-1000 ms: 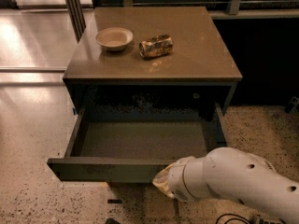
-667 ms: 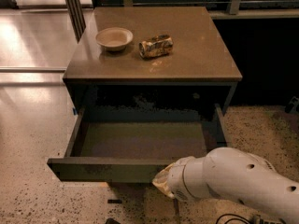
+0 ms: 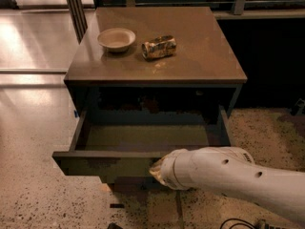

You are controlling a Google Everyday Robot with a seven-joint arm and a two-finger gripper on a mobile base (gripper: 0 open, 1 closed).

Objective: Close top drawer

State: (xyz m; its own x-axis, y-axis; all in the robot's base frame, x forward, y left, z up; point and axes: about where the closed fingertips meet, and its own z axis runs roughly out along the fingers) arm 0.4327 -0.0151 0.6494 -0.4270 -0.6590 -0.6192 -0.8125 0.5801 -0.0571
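The top drawer (image 3: 107, 162) is pulled out far toward the near side of a low cabinet (image 3: 200, 56). The drawer is wide and shallow, with a flat dark grey-brown front that has no handle and shows some pale worn spots. Its inside floor is a smooth olive-grey plate, and thin dark side walls run back into the shadowed opening under the cabinet top.

The cabinet top is a square brown slab, matte, with a few light stains near its middle. On its far left part stands a small round bowl (image 3: 116, 38), pale cream in colour and with a thick rim. Just to the right of the bowl lies a can (image 3: 158, 47) on its side, shiny metal with a printed pattern. The two are near each other but do not touch.

The arm (image 3: 233, 175) comes in from the near right. It is a thick white tube of smooth plastic with small dark holes. The gripper (image 3: 157, 170) is at its end, at the right part of the drawer front and close against it. The gripper is shut.

The floor (image 3: 38, 190) around the cabinet is speckled stone, beige with dark grains. At the far left it turns into pale glossy tiles that reflect the light. The far right side of the room is dark. A black cable (image 3: 233, 223) lies on the floor at the near edge.
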